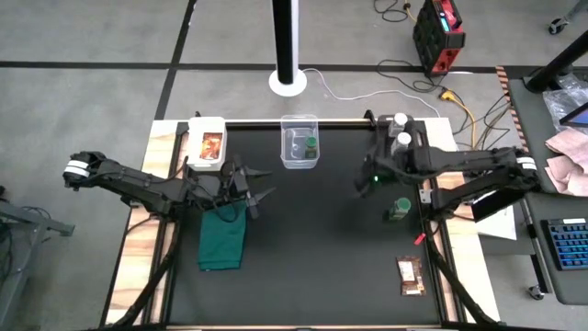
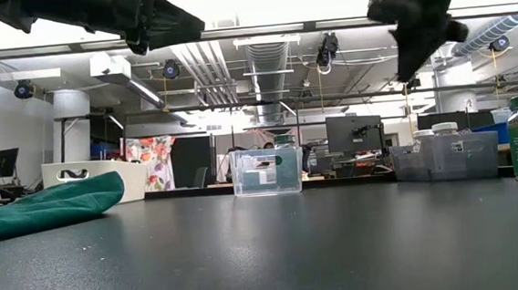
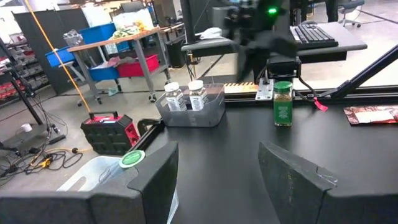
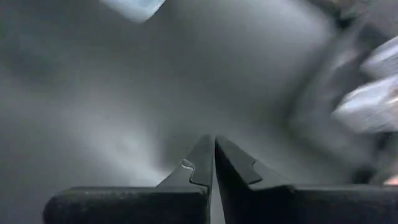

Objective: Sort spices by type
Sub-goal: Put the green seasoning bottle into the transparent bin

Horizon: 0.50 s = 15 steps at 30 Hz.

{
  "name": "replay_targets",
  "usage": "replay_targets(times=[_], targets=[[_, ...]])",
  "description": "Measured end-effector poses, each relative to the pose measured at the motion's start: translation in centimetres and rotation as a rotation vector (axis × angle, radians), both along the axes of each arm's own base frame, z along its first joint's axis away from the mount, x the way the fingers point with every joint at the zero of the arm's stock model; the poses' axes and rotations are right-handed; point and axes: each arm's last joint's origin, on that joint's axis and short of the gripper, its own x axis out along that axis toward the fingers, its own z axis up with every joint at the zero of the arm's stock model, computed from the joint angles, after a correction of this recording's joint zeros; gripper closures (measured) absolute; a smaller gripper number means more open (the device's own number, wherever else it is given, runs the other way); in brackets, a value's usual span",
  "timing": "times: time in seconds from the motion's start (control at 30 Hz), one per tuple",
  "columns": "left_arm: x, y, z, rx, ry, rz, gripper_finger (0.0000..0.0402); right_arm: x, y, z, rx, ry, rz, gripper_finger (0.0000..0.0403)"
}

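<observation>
**A:** Where are the spices sitting?

**B:** Two white-lidded jars (image 1: pixel 399 130) stand in a grey bin (image 1: pixel 412 138) at the far right corner of the tabletop (image 1: pixel 312 248). One green-lidded jar (image 1: pixel 311 144) is inside the clear box (image 1: pixel 299 142) at the far middle; the other green-lidded jar (image 1: pixel 401 209) stands alone on the right side. One packet (image 1: pixel 410 273) lies near the front right corner, another packet (image 1: pixel 210 146) in a white tray (image 1: pixel 207 142) at the far left.

**A:** And the arms?

**B:** The right end effector (image 1: pixel 366 181) hangs above the tabletop between the clear box and the lone green-lidded jar, fingers pressed together, holding nothing. The left end effector (image 1: pixel 261 188) hovers by the green cloth (image 1: pixel 223 237), fingers spread wide, empty.
</observation>
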Motion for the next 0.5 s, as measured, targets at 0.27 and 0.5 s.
replay_targets(times=[0.27, 0.5], targets=[[0.0, 0.0, 0.0, -0.005, 0.000, 0.000, 0.0196, -1.8, 3.9, 0.7, 0.333, 0.145, -0.039, 0.0394], [0.0, 0.0, 0.0, -0.013, -0.003, 0.001, 0.0196, -3.9, 4.0, 2.3, 0.330, 0.223, -0.209, 0.0393]])
